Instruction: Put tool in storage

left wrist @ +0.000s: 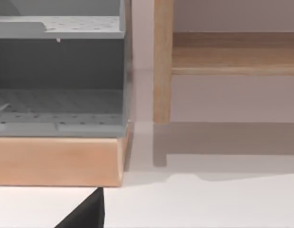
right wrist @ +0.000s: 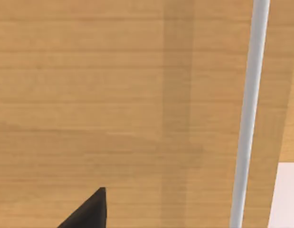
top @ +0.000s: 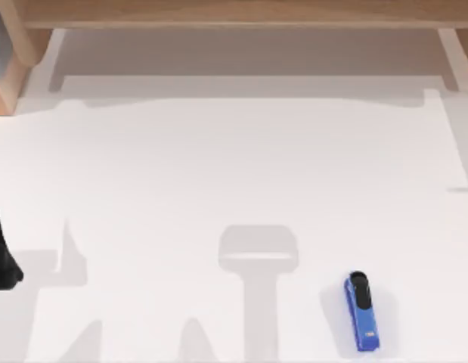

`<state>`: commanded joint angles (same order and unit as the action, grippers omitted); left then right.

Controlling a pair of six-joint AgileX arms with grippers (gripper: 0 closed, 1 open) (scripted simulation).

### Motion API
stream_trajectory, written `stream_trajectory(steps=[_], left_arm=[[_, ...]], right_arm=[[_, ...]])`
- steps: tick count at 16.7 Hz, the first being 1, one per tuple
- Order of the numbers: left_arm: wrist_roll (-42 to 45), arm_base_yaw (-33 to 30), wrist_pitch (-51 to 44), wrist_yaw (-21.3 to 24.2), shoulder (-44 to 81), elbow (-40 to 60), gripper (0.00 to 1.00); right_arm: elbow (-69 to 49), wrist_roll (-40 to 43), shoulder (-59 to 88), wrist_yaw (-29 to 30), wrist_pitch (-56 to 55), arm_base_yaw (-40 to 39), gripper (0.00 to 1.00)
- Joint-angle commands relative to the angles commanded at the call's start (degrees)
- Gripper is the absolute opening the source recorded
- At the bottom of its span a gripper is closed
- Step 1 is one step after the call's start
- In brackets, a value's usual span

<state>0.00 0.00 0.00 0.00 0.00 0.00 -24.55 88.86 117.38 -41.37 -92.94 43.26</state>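
Blue tool [top: 361, 311] (flat on table [top: 218, 166]), well apart from left gripper [top: 2, 261]

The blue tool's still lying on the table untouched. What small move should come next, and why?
Probably bring the right arm over and lower its pincer toward the blue tool. The tool lies flat on the white table near the front edge, on the right side, with nothing holding it. The left arm sits at the far left edge, much farther off.

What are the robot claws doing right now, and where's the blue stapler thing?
Left claw parked at table's left edge. Blue stapler lying flat on the white table, near right, untouched. Grey storage shelf far left. Nothing in the way.
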Motion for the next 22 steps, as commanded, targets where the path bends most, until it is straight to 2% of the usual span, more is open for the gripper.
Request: stream_trajectory(steps=[5,9,15,22], left_arm=[[0.0,0.0,0.0,0.0,0.0,0.0,1.0],[0.0,0.0,0.0,0.0,0.0,0.0,1.0],[0.0,0.0,0.0,0.0,0.0,0.0,1.0],[0.0,0.0,0.0,0.0,0.0,0.0,1.0]], right_arm=[[1.64,-4.31,-4.68,-0.3,5.03,-2.9,1.0],[2.79,-15.85,-13.82,0.25,18.22,-11.05,1.0],[-3.77,-42.24,-25.47,6.9,48.18,-30.07,1.0],[-16.79,-78.67,-29.23,21.76,90.89,-54.91,1.0]])
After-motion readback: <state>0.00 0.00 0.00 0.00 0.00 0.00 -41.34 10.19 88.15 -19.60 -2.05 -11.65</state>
